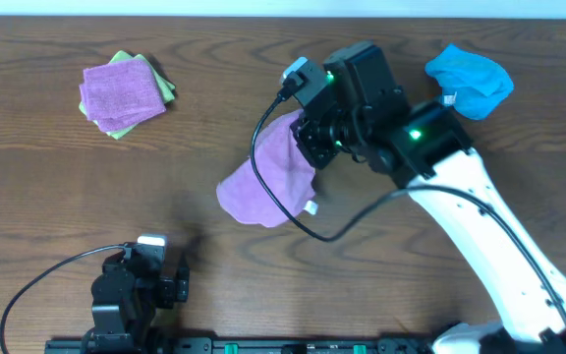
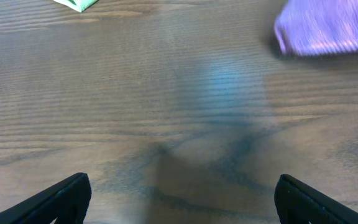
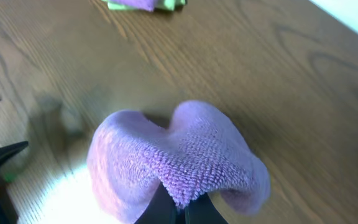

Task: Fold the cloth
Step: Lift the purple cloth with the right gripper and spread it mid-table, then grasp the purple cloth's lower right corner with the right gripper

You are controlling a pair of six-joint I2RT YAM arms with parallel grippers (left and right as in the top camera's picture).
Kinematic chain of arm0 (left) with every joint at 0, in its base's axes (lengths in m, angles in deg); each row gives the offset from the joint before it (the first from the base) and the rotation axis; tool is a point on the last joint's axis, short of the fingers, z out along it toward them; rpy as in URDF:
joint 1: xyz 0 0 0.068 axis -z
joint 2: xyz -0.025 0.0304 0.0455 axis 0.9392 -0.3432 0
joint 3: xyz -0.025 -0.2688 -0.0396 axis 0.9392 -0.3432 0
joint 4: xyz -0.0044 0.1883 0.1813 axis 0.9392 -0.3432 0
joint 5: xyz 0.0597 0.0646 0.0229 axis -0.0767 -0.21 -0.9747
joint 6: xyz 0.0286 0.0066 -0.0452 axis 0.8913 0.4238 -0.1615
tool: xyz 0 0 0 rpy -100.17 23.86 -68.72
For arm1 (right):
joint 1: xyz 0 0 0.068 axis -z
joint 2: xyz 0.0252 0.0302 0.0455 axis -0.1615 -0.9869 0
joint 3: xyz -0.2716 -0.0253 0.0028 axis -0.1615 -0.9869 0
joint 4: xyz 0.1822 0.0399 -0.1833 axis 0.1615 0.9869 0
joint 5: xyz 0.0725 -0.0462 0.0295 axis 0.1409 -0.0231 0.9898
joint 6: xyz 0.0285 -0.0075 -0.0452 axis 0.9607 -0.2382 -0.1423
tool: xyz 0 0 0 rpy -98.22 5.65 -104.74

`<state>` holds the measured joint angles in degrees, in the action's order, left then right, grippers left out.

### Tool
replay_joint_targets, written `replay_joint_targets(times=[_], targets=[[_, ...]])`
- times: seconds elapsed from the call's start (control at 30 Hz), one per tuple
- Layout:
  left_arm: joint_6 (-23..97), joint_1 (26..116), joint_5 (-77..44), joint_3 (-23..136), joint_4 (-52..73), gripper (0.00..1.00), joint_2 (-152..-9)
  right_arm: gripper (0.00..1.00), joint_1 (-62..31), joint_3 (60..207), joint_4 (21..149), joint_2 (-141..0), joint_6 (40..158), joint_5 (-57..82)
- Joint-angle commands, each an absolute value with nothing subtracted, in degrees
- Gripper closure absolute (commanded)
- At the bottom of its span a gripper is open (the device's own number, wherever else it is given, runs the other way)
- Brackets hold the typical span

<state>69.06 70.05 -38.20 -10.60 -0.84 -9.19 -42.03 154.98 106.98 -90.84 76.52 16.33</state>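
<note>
The cloth [image 1: 268, 177] is a lilac fuzzy towel with a small white tag [image 1: 311, 207]. It lies bunched and partly lifted in the middle of the table. My right gripper [image 1: 312, 138] is shut on its top edge and holds it up. In the right wrist view the cloth [image 3: 166, 155] drapes in a hump from the pinched fingers [image 3: 180, 211]. My left gripper [image 2: 179, 199] is open and empty, low at the table's front edge [image 1: 155, 285]. A corner of the cloth [image 2: 328, 28] shows far ahead in the left wrist view.
A small folded purple cloth on a green one [image 1: 123, 91] sits at the back left. A bright blue cloth [image 1: 470, 79] lies bunched at the back right. The right arm's black cable [image 1: 273, 192] loops over the lilac cloth.
</note>
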Motion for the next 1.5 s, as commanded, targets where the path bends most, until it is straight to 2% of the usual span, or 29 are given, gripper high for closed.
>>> replay_joint_targets(times=[0.0,0.07,0.1,0.17,0.3,0.43,0.57,0.7,0.87,1.0,1.2,1.37,1.47], targets=[[70.07,70.33,-39.27,-12.72,-3.02,0.05,-8.84,0.99,-39.56,155.53,107.00,-95.82,76.26,10.23],[70.07,70.33,-39.27,-12.72,-3.02,0.05,-8.84,0.98,-36.48,155.53,105.73,-99.23,77.17,0.49],[70.07,70.33,-39.27,-12.72,-3.02,0.04,-8.84,0.72,-34.38,155.55,104.53,-100.85,78.90,-3.38],[70.07,70.33,-39.27,-12.72,-3.02,0.04,-8.84,0.02,-29.57,155.55,102.98,-103.19,81.37,-6.60],[70.07,70.33,-39.27,-12.72,-3.02,0.05,-8.84,0.01,-20.69,155.55,103.26,-102.62,84.95,-3.14],[70.07,70.33,-39.27,-12.72,-3.02,0.05,-8.84,0.01,-15.45,155.55,107.35,-99.95,84.89,13.43],[70.07,70.33,-39.27,-12.72,-3.02,0.05,-8.84,0.01,-13.55,155.48,115.99,-99.84,84.87,23.22],[70.07,70.33,-39.27,-12.72,-3.02,0.05,-8.84,0.01,-13.83,152.64,120.47,-99.84,84.67,23.39],[70.20,70.33,-40.17,-12.72,-3.02,0.04,-8.84,0.01,-13.81,143.29,118.50,-99.84,84.69,27.46],[71.42,70.33,-47.73,-12.72,-3.00,0.04,-8.84,0.01,-13.83,136.42,114.76,-99.84,85.68,30.65],[71.40,70.33,-48.17,-12.72,-2.98,0.05,-8.84,0.01,-13.85,129.74,110.02,-99.84,88.15,32.29],[71.36,70.33,-44.47,-12.72,-1.03,0.04,-8.84,0.02,-13.87,125.87,106.78,-99.84,90.55,32.31],[69.33,70.33,-37.92,-12.72,2.36,0.05,-8.84,0.05,-13.87,123.77,104.86,-99.84,92.19,33.36]])
